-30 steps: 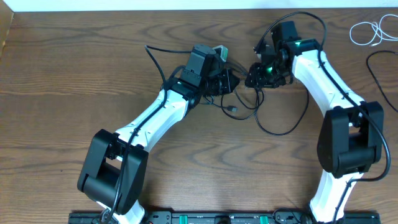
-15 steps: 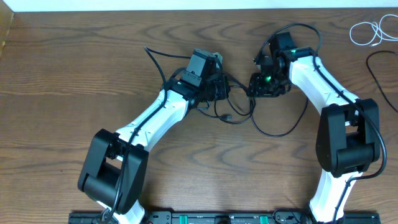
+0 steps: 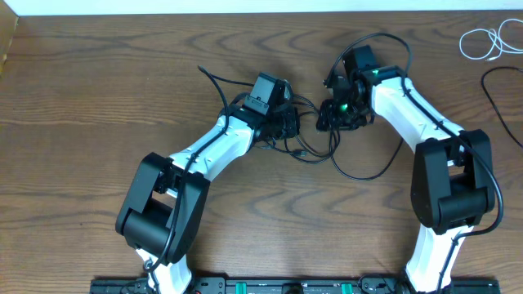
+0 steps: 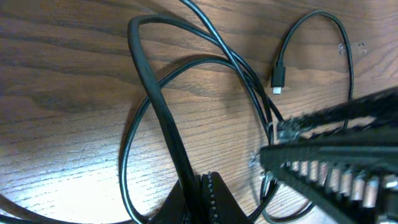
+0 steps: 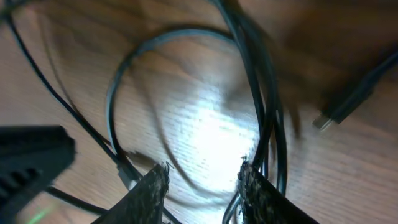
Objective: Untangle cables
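A tangle of black cables (image 3: 315, 145) lies on the table between my two grippers. My left gripper (image 3: 289, 124) is shut on one thicker black cable (image 4: 163, 118), which runs up from its jaws in the left wrist view. A small plug end (image 4: 278, 79) lies beyond it. My right gripper (image 3: 333, 116) is open just right of the tangle. In the right wrist view its fingertips (image 5: 157, 182) stand apart over bare wood, with black cable strands (image 5: 268, 124) running along the right finger and a plug (image 5: 339, 112) to the right. A coiled white cable (image 3: 484, 41) lies far right.
Another black cable (image 3: 495, 86) loops at the right table edge. A long black loop (image 3: 372, 167) trails in front of the right gripper. The table's far edge (image 3: 245, 11) runs well behind both grippers, which are a hand's width apart.
My right gripper has moved left and a little nearer, closer to the tangle and to the left gripper. The left gripper has shifted slightly nearer and left with its cable; the loops have shifted.
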You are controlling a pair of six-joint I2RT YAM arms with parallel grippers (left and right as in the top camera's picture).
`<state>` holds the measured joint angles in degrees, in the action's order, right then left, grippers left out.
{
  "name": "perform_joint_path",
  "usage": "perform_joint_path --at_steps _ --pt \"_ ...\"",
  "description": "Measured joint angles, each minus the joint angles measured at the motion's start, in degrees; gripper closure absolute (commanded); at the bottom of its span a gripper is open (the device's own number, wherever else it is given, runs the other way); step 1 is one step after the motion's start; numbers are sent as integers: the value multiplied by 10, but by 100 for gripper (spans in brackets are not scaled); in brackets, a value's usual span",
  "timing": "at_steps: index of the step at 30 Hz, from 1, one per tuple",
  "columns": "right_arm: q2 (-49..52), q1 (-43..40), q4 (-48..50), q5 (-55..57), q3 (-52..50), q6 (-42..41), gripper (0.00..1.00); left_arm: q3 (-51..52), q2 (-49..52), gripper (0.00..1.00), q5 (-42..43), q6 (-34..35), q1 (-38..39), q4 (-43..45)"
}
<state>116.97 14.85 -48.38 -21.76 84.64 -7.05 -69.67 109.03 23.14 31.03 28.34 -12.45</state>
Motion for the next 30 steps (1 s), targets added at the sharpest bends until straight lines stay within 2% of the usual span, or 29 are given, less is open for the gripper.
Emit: perform_joint_path --at_steps 13,20,23,30 --pt "0 5 14 10 -47 -17 67 0 0 93 -10 0 0 -2" --pt "0 5 61 10 -79 -37 82 0 0 93 -10 0 0 -2" --pt "0 7 77 12 -82 -43 99 0 0 93 -10 0 0 -2" --pt "0 7 95 -5 -85 -45 99 0 0 93 -13 -9 0 -16"
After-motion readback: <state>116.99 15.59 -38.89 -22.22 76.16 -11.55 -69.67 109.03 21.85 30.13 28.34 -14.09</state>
